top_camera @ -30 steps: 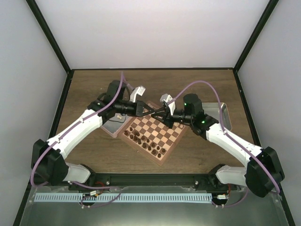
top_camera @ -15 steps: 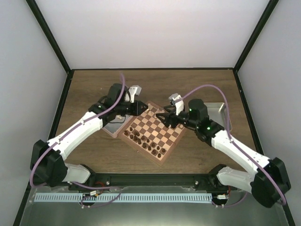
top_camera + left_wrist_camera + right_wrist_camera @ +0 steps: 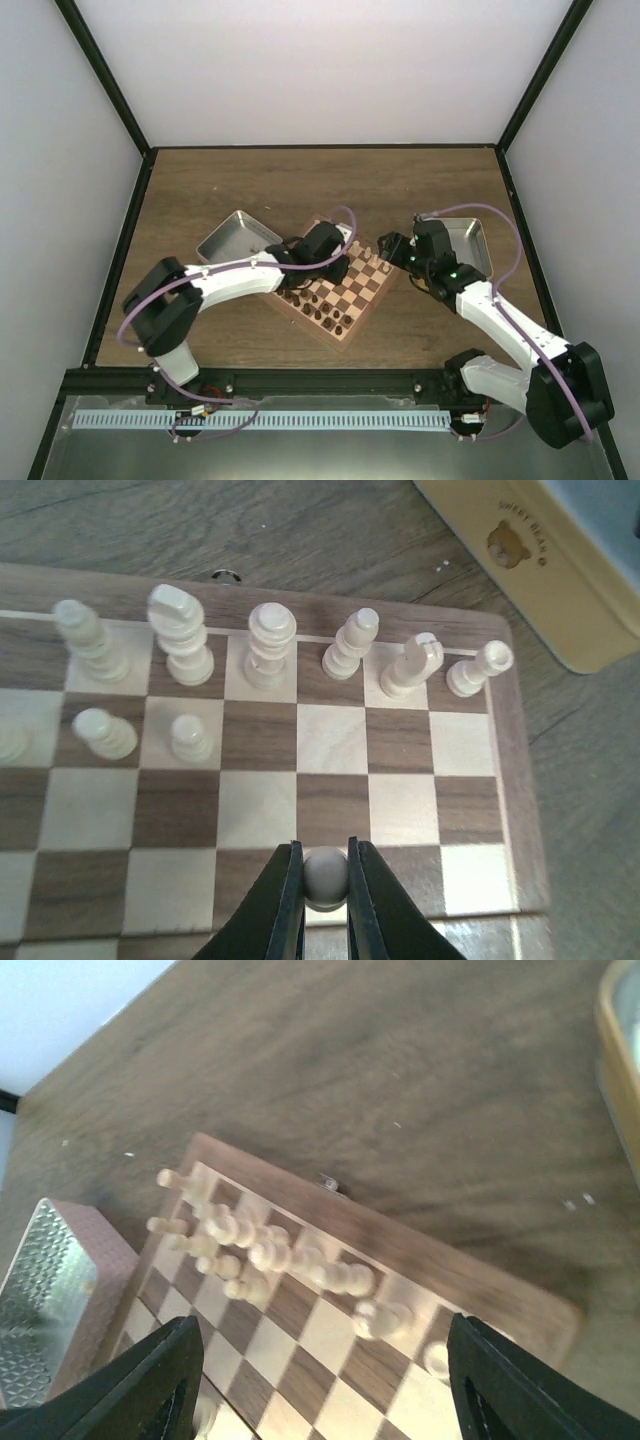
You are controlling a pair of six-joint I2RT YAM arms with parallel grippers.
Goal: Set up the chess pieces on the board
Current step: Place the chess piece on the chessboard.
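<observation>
The board lies turned like a diamond between my arms. Several beige chess pieces stand in a row along its far edge, with a few more one rank nearer. My left gripper is shut on a round-headed beige pawn, low over a square near the board's right edge. From above, the left gripper is over the board's upper half. My right gripper stands wide open by the board's right corner with nothing between its fingers. The same gripper sits off the board's right corner.
Dark pieces stand along the board's near-left side. A silver tray rests at the board's left, a second tray to the right behind my right arm. The beige-walled tray lies close past the board's corner.
My left arm swung from over the left tray down onto the board with the pawn in its jaws. My right gripper opened and drew back to the right, off the board's middle.
</observation>
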